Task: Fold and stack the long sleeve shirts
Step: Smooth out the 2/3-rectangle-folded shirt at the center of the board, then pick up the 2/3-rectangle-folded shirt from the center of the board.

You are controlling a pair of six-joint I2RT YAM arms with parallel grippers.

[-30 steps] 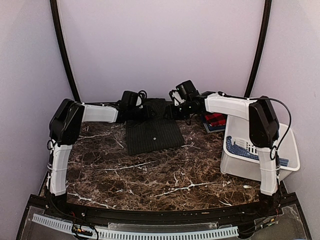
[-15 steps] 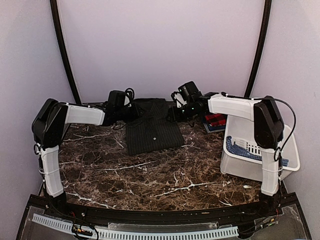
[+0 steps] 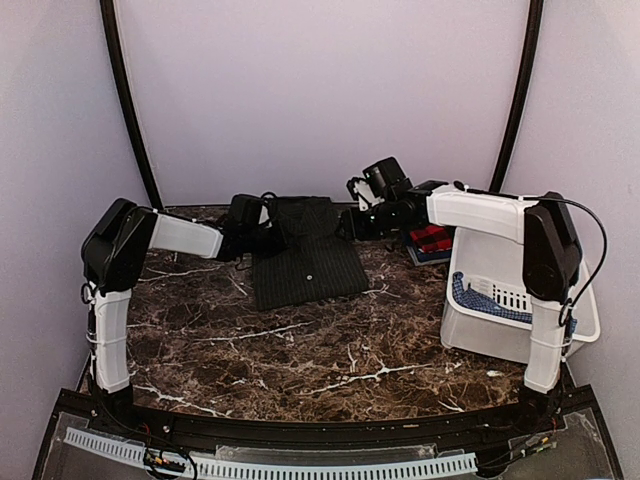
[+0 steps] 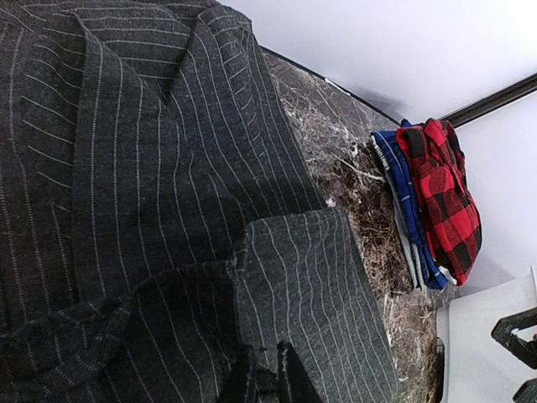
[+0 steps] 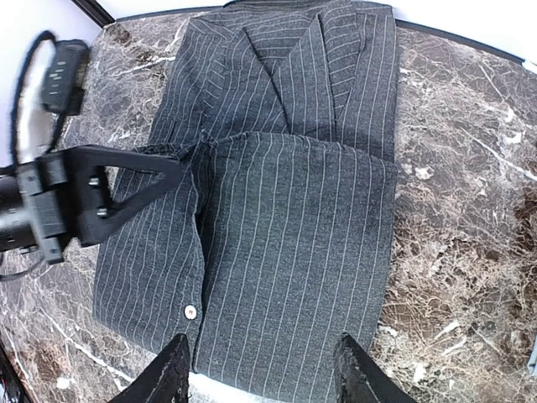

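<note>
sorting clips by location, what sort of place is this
Probably a robot lab bench: left arm and right arm fixed to a marble-pattern table, bare walls close around, a pinstriped shirt as prop.

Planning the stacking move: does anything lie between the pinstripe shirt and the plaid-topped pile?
Nothing visible on the table: bare marble separates the pinstripe shirt from the red plaid shirt atop the folded stack. The open right gripper hangs above the shirt on that side.

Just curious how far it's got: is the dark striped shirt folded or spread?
Partly folded: the pinstriped shirt is a compact rectangle, one panel doubled over its front.
</note>
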